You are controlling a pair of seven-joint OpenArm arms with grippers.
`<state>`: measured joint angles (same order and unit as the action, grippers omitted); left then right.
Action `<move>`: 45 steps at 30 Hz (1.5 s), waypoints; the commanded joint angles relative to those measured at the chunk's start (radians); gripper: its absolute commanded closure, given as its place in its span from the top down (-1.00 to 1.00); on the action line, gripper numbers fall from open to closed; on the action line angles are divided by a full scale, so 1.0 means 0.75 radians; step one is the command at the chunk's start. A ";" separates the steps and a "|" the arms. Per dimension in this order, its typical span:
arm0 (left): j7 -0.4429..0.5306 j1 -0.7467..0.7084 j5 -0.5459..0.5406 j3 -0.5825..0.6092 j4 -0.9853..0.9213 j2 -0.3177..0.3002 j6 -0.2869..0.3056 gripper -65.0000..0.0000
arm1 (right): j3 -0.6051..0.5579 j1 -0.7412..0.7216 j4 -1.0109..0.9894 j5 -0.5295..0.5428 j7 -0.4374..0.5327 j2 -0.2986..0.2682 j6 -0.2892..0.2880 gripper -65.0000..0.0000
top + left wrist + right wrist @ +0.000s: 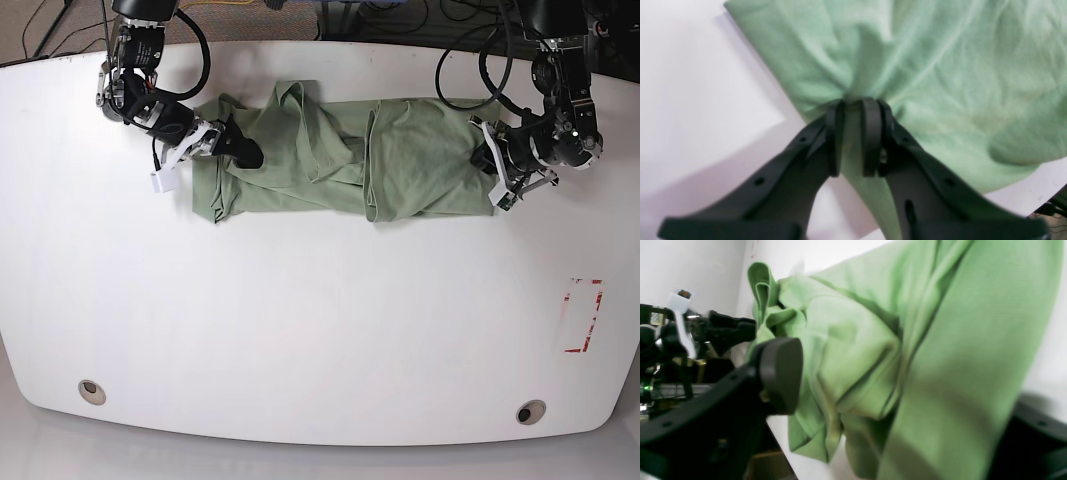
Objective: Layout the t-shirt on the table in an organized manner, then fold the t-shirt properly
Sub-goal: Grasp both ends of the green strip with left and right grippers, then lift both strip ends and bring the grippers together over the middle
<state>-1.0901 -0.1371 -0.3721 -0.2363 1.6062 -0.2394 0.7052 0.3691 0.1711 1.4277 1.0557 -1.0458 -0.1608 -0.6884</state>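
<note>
The pale green t-shirt [340, 165] lies stretched sideways in a rumpled band near the far edge of the white table [300, 320]. In the base view my left gripper [487, 160] is at the cloth's right end. The left wrist view shows that gripper [853, 103] shut on a bunched fold of the t-shirt [940, 66]. My right gripper [238, 148] is at the cloth's left end. In the right wrist view its jaws [907, 403] stand wide apart with thick folds of t-shirt [857, 356] between them, one finger pad [780, 373] beside the cloth and the other mostly hidden.
Two round grommet holes [91, 390] [530, 412] sit near the table's front edge. A red-marked rectangle [583, 315] is at the right. Cables hang behind the far edge. A small white camera housing is fixed to the right arm.
</note>
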 commanded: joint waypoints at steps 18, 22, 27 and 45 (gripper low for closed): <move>-0.082 0.010 0.096 0.097 -0.017 -0.011 -0.009 -0.75 | 0.002 -0.037 0.305 -0.241 0.023 0.054 0.092 -0.87; -0.082 0.026 0.096 0.124 -0.019 -0.011 -0.009 -0.75 | -0.033 -0.002 0.432 -0.288 0.023 0.080 0.156 -0.88; -0.082 0.055 0.096 0.195 -0.017 -0.005 -0.009 -0.75 | -0.125 0.012 0.577 -0.339 0.023 0.089 0.229 -1.00; -0.084 0.180 0.096 0.304 -0.080 0.165 -0.009 -0.75 | -0.409 -0.090 0.765 -0.343 0.019 0.087 0.301 -1.00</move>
<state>-1.1244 -0.0086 -0.3191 -0.0120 1.5658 -0.1238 0.6971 0.0669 0.1207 1.9785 0.7677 -1.0538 -0.0933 -0.4530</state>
